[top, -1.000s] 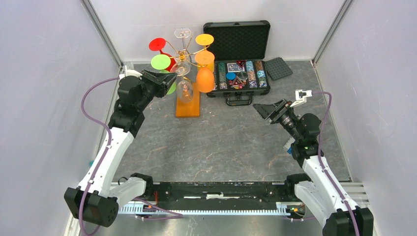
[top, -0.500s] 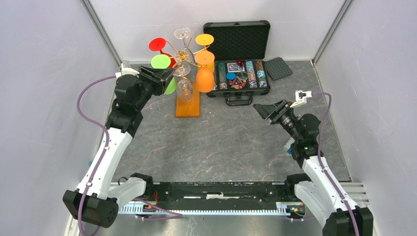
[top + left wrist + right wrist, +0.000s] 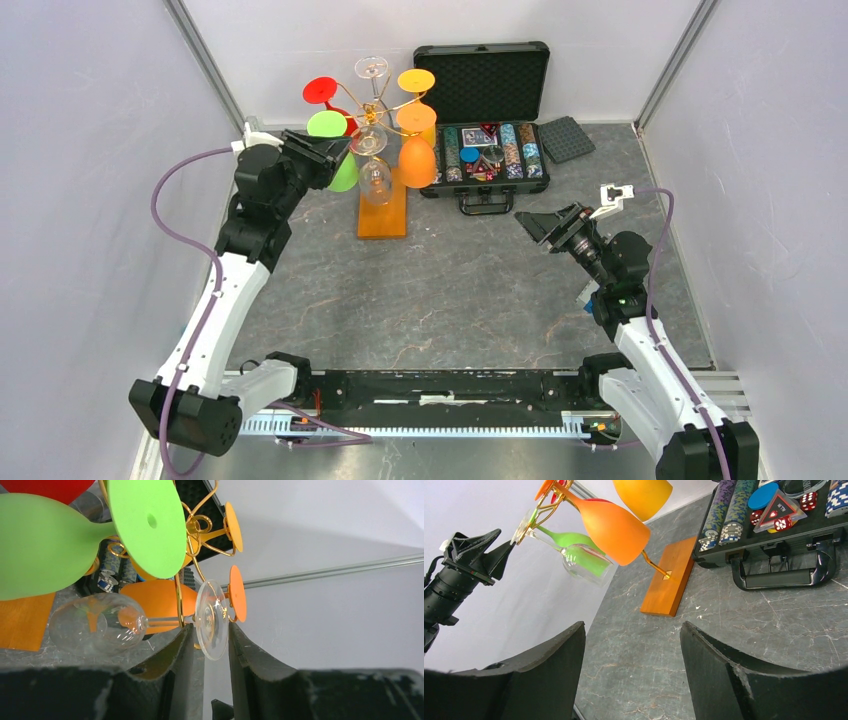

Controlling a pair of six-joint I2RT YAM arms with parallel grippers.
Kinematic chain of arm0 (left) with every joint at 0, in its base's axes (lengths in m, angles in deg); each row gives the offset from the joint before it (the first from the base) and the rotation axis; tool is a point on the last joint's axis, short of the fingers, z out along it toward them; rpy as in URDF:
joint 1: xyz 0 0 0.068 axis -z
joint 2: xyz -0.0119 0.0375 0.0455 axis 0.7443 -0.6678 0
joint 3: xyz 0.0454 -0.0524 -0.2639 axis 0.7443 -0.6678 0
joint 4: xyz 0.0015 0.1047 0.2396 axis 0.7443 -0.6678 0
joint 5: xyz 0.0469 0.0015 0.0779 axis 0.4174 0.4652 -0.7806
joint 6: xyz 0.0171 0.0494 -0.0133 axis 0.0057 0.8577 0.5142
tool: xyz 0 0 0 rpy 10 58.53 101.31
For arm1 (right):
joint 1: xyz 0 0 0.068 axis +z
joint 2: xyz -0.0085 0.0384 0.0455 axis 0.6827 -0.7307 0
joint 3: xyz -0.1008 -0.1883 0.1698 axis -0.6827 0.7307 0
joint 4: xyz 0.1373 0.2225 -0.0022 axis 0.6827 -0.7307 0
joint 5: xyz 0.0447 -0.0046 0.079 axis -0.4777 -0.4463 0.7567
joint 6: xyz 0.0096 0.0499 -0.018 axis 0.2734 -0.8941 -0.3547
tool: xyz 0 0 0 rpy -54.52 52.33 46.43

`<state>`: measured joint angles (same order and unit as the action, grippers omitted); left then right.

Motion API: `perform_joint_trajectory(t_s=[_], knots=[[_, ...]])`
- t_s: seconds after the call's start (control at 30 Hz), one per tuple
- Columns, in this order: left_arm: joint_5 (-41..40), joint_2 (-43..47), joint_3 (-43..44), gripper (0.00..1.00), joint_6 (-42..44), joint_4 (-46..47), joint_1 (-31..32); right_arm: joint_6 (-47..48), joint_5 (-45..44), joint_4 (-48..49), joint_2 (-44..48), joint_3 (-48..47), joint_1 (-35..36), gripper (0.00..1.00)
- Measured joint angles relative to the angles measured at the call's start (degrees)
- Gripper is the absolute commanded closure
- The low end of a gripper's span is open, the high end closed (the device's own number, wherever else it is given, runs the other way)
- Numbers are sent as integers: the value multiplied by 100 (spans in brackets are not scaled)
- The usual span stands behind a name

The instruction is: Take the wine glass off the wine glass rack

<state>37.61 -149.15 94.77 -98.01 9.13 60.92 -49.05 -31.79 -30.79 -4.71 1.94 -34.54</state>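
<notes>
Wine glass of clear glass (image 3: 95,625) hangs bowl-down on the tree-like golden-copper wire rack with a flat orange wooden base (image 3: 383,212), at the far left of the grey marbled surface (image 3: 450,290). It hangs beside a matt green glass (image 3: 40,545) and an orange one (image 3: 609,527).

My left jaws are right at it. Its round foot sits between my two fingers (image 3: 182,660), which stand narrow, one at each flat face of the disc. Whether they press it yet I cannot tell. Its long axis, bowl through stem to foot, runs across my left wrist view, in line with the way those jaws close.

My right jaws gape wide and empty, well apart from the rack, near the open black chip case (image 3: 483,110), so lifting it off looks like the left arm's job.

No brand or label reads clearly; the lettering on the red triangle (image 3: 781,511) in the case is too small.
</notes>
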Motion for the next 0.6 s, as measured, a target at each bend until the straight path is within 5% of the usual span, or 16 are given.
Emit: perform_joint_trajectory(t_s=[0.6], knots=[[229, -632, 428, 66, 85, 13, -22, 66, 0, -136, -109, 7, 0, 27]])
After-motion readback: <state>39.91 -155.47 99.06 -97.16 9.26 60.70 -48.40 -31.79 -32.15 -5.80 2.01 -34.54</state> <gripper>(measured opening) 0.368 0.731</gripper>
